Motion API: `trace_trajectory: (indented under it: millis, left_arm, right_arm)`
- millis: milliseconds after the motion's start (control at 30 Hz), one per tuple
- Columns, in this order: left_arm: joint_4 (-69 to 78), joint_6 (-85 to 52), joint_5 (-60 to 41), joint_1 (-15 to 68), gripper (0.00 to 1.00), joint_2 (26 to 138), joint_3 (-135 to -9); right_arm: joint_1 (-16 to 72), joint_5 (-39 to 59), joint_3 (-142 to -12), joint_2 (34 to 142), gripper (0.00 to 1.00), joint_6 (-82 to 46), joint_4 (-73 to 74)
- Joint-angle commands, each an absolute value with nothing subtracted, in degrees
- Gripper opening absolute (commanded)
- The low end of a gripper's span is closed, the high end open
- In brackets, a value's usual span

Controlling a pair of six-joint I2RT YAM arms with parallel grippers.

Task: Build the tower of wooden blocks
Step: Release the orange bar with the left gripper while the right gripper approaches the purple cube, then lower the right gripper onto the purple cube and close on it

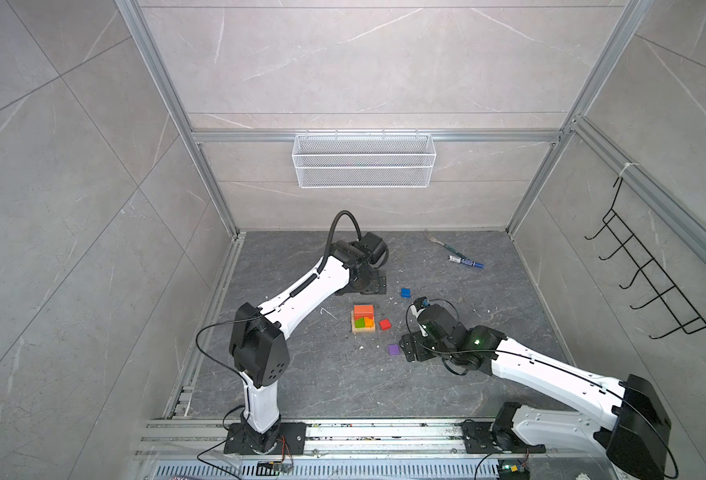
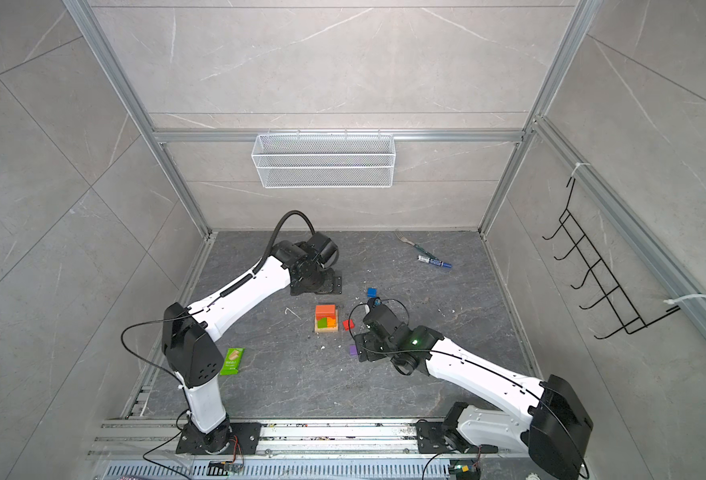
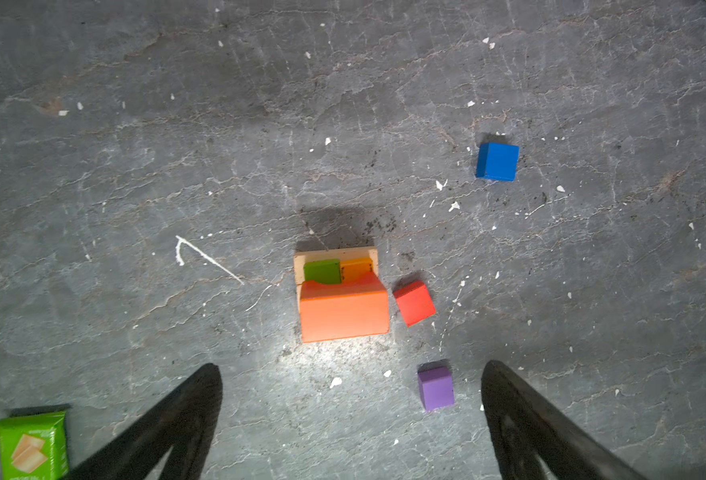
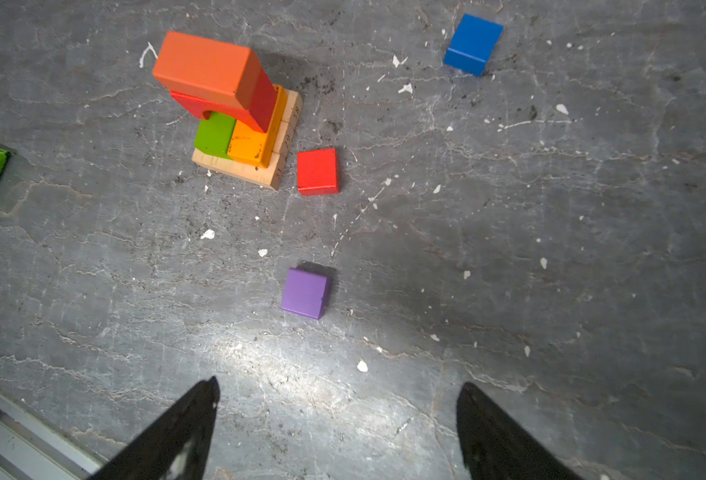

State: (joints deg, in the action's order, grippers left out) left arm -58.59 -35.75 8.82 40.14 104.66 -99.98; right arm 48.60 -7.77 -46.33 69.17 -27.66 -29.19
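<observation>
Though apart, purple cube [image 4: 305,293] near tool [image 4: 339,386]

Grey floor [image 1: 301,374]: tower [image 1: 362,319], cubes [image 1: 385,324], marker [image 1: 466,262], perhaps fork [image 1: 436,240]

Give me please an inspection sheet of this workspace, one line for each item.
Surface: dark stone-look tabletop, scattered with white crumbs.
Job's things: tower: tan base, green bar, orange bar, red arch, orange block on top; red cube beside it; purple cube and blue cube loose.
Clutter: green snack wrapper, blue marker, fork.
Grippers: left gripper open, empty; right gripper open, empty.
Cables: black hose arches over left arm, clear of blocks.
Surroundings: white mesh basket hung at the back; black hook rack at the side.
</observation>
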Motion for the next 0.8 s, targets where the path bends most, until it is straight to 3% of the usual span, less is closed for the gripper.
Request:
trace_trajectory:
  millis: [0,67,400,767]
  left_arm:
    - [-57.25,-32.41,6.15,38.13,1.0,99.12,-95.11]
    - [-55.6,-31.5,4.88,37.05,1.0,96.73,-91.8]
    - [-49.92,-28.35,-1.29,28.13,1.0,86.21,-75.39]
    - [-47.54,-23.73,-5.48,19.34,1.0,79.34,-64.34]
  right_arm:
    - [48.43,-8.84,-48.93,72.43,0.78,-29.43,-30.9]
    - [48.43,-8.26,-49.17,74.15,0.71,-29.81,-30.15]
    - [49.21,-5.98,-52.83,84.13,0.68,-30.66,-28.58]
    - [52.31,-10.85,-56.1,92.82,0.54,-35.02,-29.76]
